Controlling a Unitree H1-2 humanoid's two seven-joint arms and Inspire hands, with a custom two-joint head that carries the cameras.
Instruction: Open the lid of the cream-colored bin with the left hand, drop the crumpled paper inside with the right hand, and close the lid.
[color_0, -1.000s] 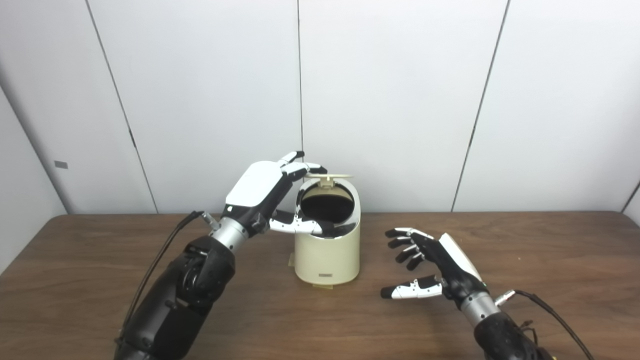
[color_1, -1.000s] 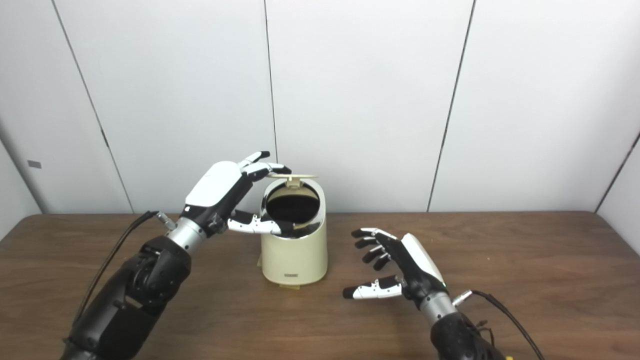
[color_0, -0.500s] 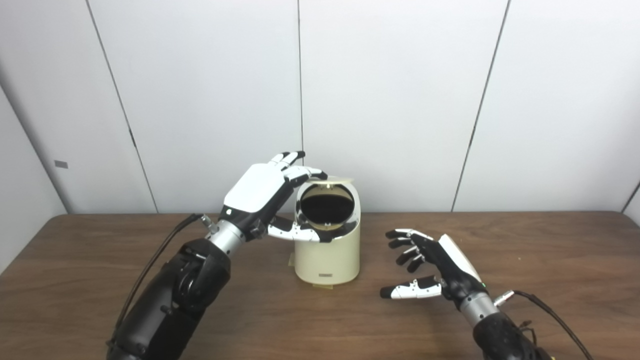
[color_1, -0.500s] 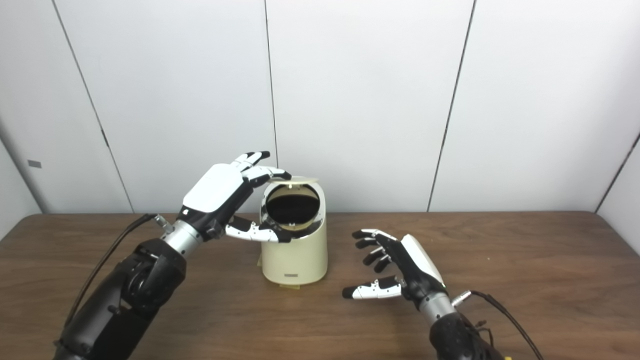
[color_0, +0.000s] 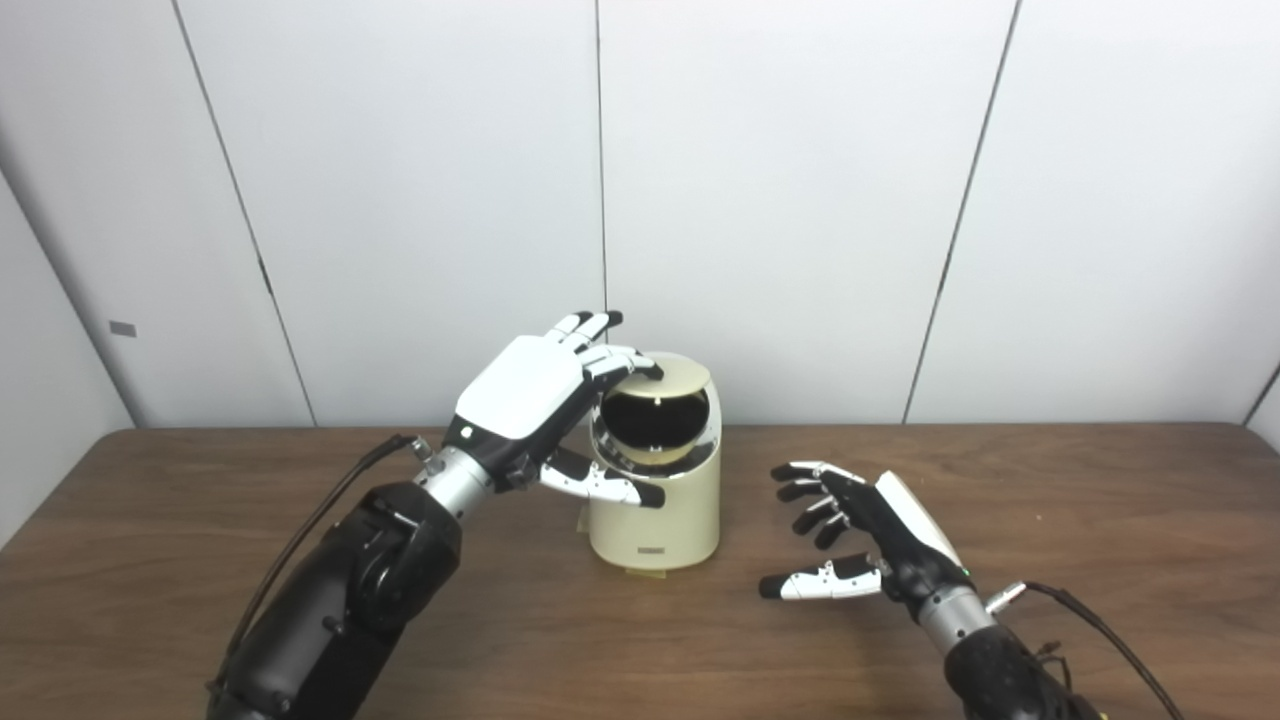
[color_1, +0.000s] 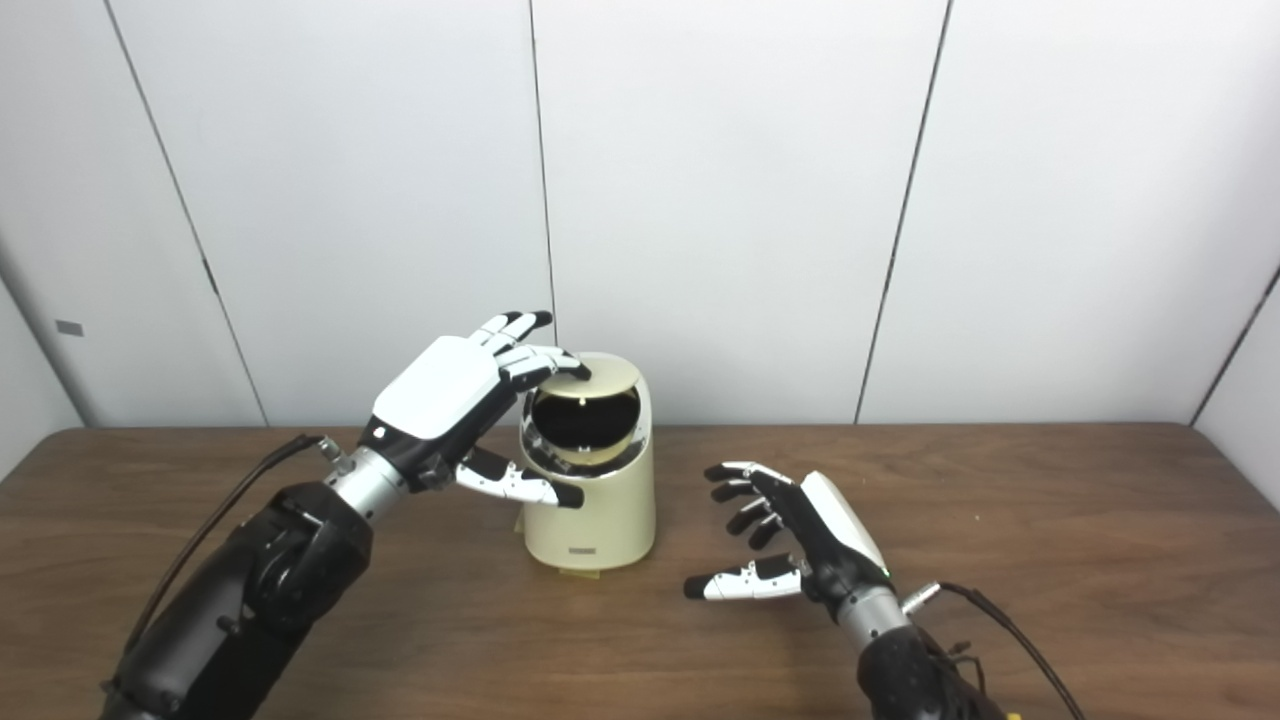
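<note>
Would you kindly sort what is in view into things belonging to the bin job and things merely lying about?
Job:
cream-colored bin
lid, partly lowered
left hand, fingers on lid
right hand, open, empty

Lying about:
small tan piece under the bin
table

Both arms: bulky matte black forearm shells, short bare-metal silver wrist collar. Left hand (color_0: 530, 395) has a glossy white back plate over a black palm; fingers (color_0: 610, 360) white with black tips. Right hand (color_0: 880, 530) same scheme, thumb white with black bands. Thin black cable (color_0: 310, 525) runs off each wrist via a small silver plug.
</note>
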